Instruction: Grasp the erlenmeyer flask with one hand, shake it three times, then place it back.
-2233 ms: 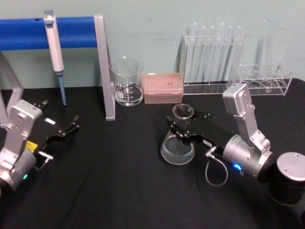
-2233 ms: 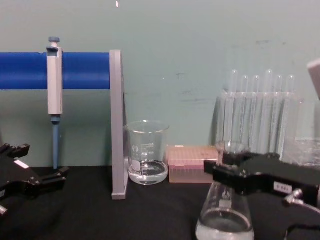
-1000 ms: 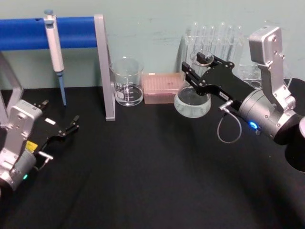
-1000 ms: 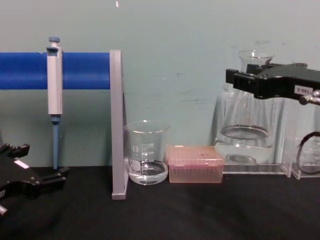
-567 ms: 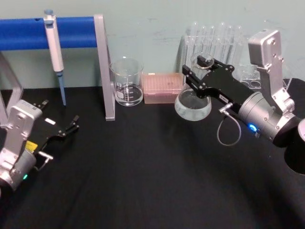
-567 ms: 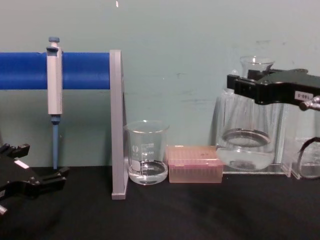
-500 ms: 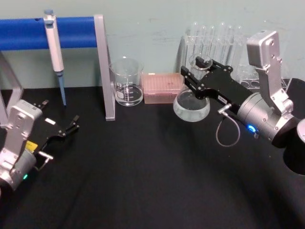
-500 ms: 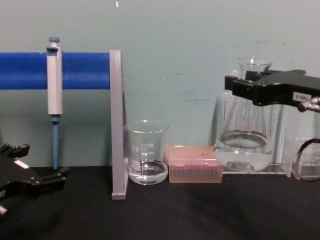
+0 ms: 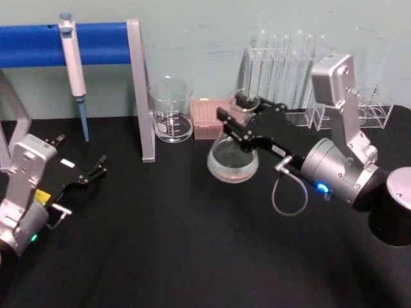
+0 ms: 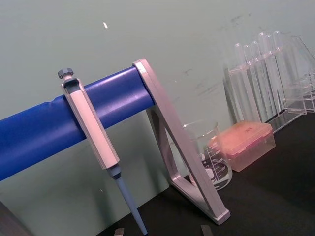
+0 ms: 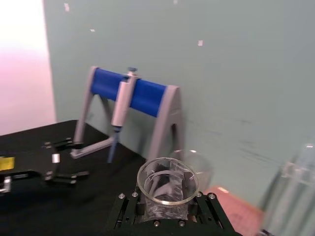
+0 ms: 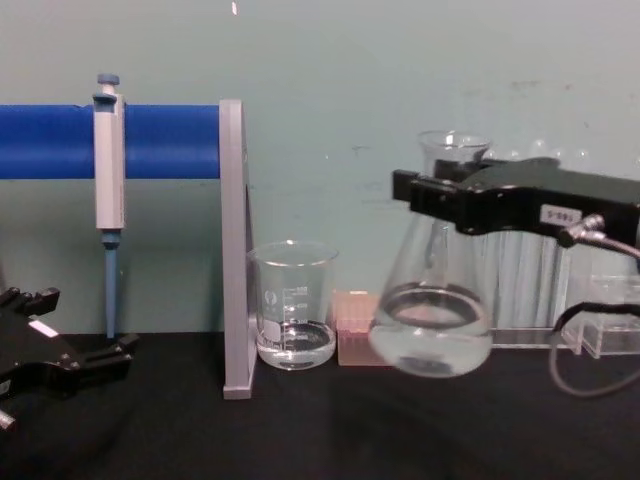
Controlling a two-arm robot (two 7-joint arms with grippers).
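The erlenmeyer flask (image 9: pixel 232 159) is clear glass with a little clear liquid in its wide base. It hangs upright above the black table, in front of the pink box. My right gripper (image 9: pixel 239 124) is shut on its neck just under the flared rim, reaching in from the right. From the side, the flask (image 12: pixel 431 328) floats clear of the table with the black right gripper (image 12: pixel 447 196) clamped across its neck. The right wrist view looks down onto the flask's rim (image 11: pixel 167 186). My left gripper (image 9: pixel 81 156) rests open at the table's left side, holding nothing.
A glass beaker (image 9: pixel 171 110) and a pink tip box (image 9: pixel 207 119) stand at the back, just left of the flask. Test tubes in a clear rack (image 9: pixel 286 70) stand behind the right arm. A pipette (image 9: pixel 73 58) hangs on the blue-barred stand (image 9: pixel 142 96) at back left.
The right gripper lifted the flask from the table up to the back right. Since then it has swung the flask left and lower. The left arm has not moved.
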